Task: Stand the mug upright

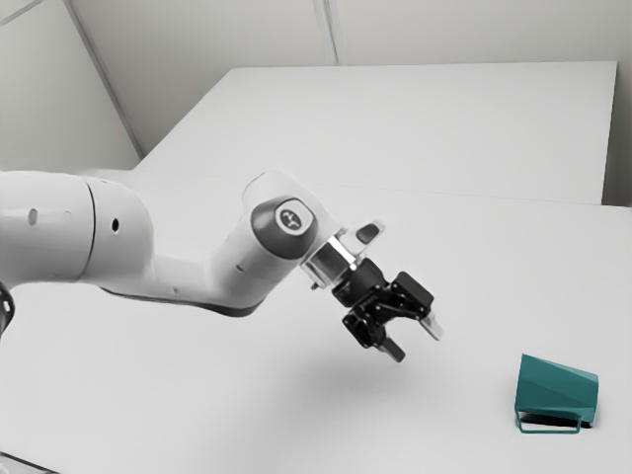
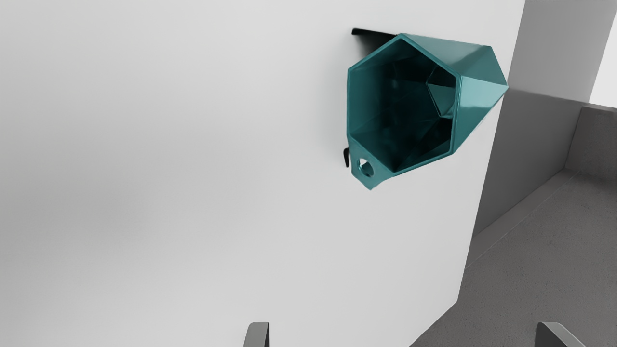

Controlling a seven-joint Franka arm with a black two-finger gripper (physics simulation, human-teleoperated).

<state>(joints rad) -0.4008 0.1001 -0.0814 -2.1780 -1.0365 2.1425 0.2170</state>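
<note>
In the exterior view my gripper (image 1: 416, 342) hangs above the table, tilted down toward the exterior view's right, its fingers wide apart with nothing between them. The teal faceted mug (image 1: 557, 388) lies on its side at the exterior view's lower right, some distance from the fingertips, its thin handle low on the near side. From the wrist view, the hexagonal mouth of the mug (image 2: 482, 96) faces my hand, and its dark inside is visible. Both fingertips of the gripper (image 2: 402, 335) stand far apart, clear of the mug.
The white table (image 1: 247, 395) stretches beneath the arm. Behind it in the exterior view rises a pale raised panel (image 1: 425, 128). Near the mug runs the table's edge, with a grey floor (image 2: 540, 270) beyond it in the wrist view.
</note>
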